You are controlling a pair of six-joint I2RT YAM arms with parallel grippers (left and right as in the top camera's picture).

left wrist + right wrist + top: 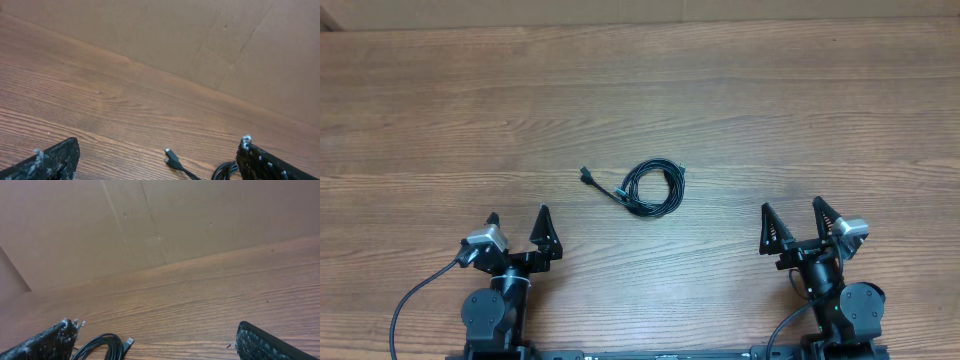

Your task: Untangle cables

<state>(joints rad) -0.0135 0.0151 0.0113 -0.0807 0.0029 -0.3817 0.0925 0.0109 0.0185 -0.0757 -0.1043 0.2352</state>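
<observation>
The cables [653, 187] lie as one small black coil in the middle of the wooden table, with plug ends sticking out at its upper left [587, 176]. My left gripper [517, 222] is open and empty near the front left, well short of the coil. My right gripper [792, 216] is open and empty near the front right. The left wrist view shows one plug [172, 158] and the coil's edge [223, 171] between the open fingers. The right wrist view shows the coil [102, 347] and a plug [129, 342] at lower left.
The wooden table [640, 90] spreads wide around the coil. A brown cardboard wall [150, 220] stands along its far edge. The arms' own thick black wires [415, 300] trail near the front edge.
</observation>
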